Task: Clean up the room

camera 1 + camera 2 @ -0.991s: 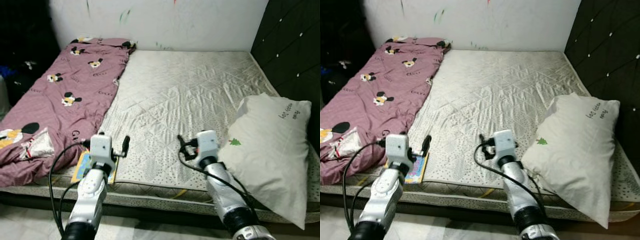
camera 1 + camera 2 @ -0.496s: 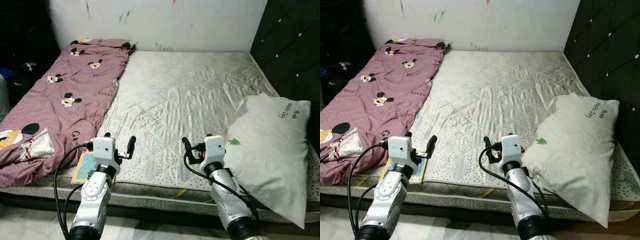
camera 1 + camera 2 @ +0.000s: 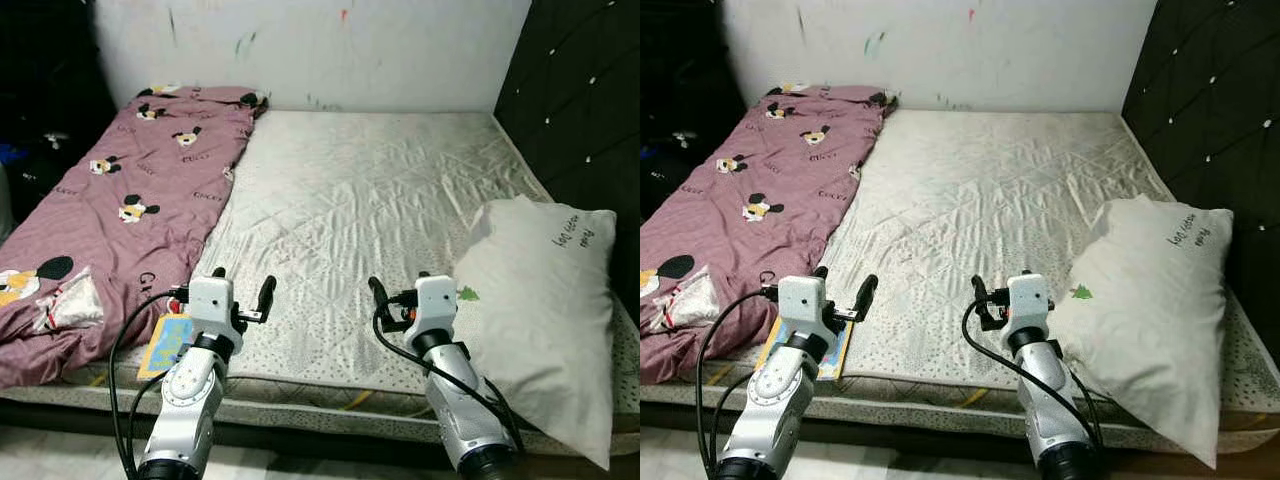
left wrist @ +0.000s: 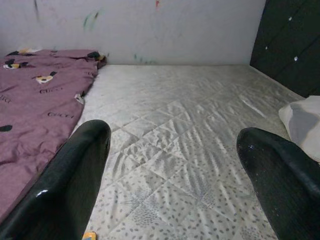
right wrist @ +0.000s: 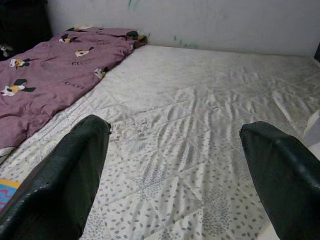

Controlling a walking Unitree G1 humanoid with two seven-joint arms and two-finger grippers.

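Presently listed: 1 purple blanket [image 3: 120, 200], soft, light, likely to drape; rumpled along bed's left side; best pinched at near hem. 1 pillow [image 3: 540, 320] at right edge. Left gripper [image 3: 243, 300] and right gripper [image 3: 395, 305] spread wide, holding nothing, above bare mattress [image 3: 370, 190]; ample room ahead.

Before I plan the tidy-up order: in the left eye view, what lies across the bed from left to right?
Purple blanket → book → left gripper → bare mattress → right gripper → pillow.
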